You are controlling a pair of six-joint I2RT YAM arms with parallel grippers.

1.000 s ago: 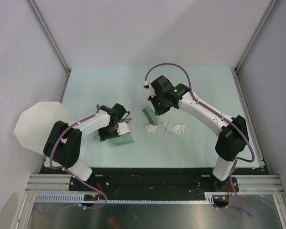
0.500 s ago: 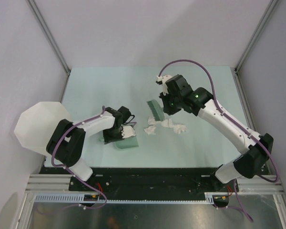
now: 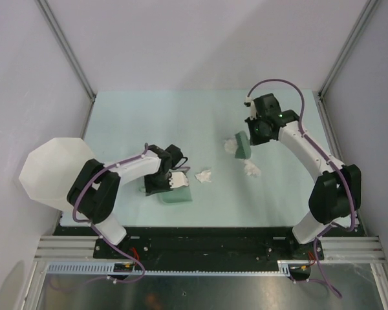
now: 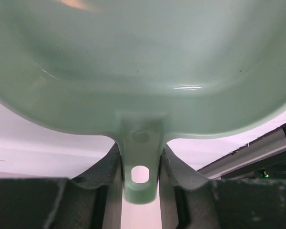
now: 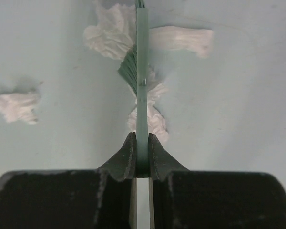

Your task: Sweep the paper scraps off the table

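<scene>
My left gripper (image 3: 159, 180) is shut on the handle (image 4: 140, 176) of the green dustpan (image 3: 176, 194), which rests on the table (image 3: 142, 123) at front left. No paper lies in the pan. One paper scrap (image 3: 204, 175) lies just right of the pan. My right gripper (image 3: 253, 134) is shut on a green brush (image 3: 241, 146), seen edge-on in the right wrist view (image 5: 142, 71). A scrap (image 3: 229, 146) lies against the brush's left side and another (image 3: 251, 170) nearer, to its right. The right wrist view shows several scraps (image 5: 109, 33) around the bristles.
A large white translucent bin (image 3: 50, 171) stands off the table's left edge beside the left arm. Grey walls close the table on the left, far and right sides, and a black rail (image 3: 207, 240) runs along the front.
My right arm has swung the brush to the right and farther back, away from the dustpan, and scraps shifted right with it. My left gripper has slid the dustpan slightly right.
</scene>
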